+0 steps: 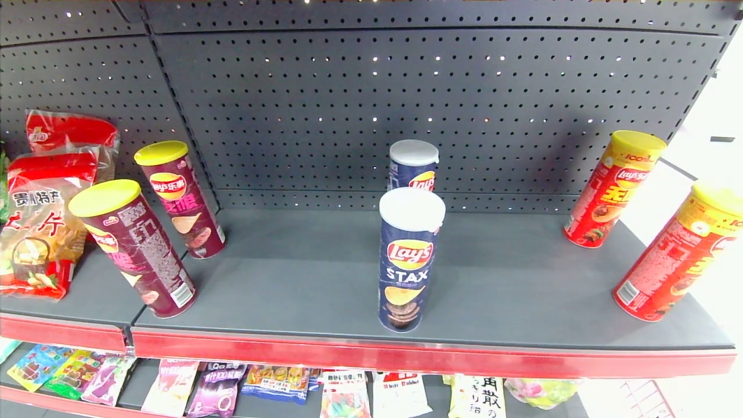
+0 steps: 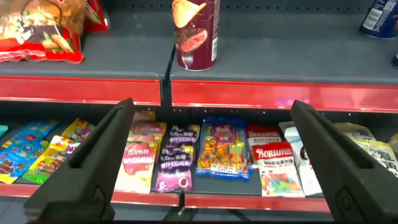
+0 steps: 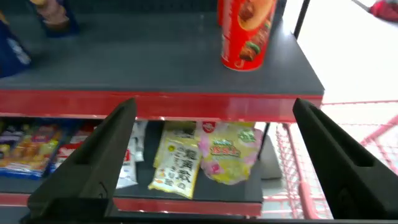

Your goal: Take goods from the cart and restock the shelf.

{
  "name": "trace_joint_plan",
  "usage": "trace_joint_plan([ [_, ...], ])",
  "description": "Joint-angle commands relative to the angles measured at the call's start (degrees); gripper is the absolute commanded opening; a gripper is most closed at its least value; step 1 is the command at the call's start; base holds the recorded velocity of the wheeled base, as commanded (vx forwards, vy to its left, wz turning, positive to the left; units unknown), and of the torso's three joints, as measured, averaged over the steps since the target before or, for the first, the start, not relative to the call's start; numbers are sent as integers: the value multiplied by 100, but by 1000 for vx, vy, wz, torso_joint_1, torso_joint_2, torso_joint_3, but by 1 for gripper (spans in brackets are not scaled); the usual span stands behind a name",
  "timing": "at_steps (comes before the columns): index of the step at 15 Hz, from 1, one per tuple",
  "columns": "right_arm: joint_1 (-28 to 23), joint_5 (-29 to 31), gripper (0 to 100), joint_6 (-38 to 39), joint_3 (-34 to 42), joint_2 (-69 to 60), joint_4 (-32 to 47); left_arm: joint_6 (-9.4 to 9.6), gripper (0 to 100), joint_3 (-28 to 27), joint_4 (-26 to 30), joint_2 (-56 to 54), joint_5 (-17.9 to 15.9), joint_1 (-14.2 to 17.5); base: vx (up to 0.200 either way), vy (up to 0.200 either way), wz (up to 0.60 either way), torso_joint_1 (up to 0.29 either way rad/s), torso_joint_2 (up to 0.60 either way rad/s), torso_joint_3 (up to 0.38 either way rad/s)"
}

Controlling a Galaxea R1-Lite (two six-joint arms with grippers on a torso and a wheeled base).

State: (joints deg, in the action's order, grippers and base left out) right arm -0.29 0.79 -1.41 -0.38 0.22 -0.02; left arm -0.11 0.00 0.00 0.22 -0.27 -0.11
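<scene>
The head camera sits high and close before the shelf [image 1: 499, 290]. It faces forward and tips down onto the shelf's deck, with the pegboard back panel [image 1: 406, 87] behind and the lower shelf's packets [image 1: 278, 383] along the near edge. Both wrist cameras sit lower, about level with the shelf's red front rail [image 2: 249, 93], and face the same way. Each looks out between its own gripper's wide-spread fingers. The left gripper [image 2: 211, 104] frames the front maroon chip can [image 2: 198, 34], the same can the head camera sees at left [image 1: 133, 249]. The right gripper [image 3: 214, 102] frames a red chip can [image 3: 245, 34] near the shelf's right end, with the red wire cart [image 3: 289, 155] beyond. All three views share the rail and the packets.
</scene>
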Motion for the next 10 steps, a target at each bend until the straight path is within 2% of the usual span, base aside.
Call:
trace_joint_plan([
  [1, 12, -9, 100, 62, 38, -22, 2, 2, 100, 0, 0, -22, 9, 2, 0, 0, 0, 0, 0, 0],
  [10, 12, 17, 100, 133, 38, -22, 2, 2, 100, 0, 0, -22, 9, 2, 0, 0, 0, 0, 0, 0],
])
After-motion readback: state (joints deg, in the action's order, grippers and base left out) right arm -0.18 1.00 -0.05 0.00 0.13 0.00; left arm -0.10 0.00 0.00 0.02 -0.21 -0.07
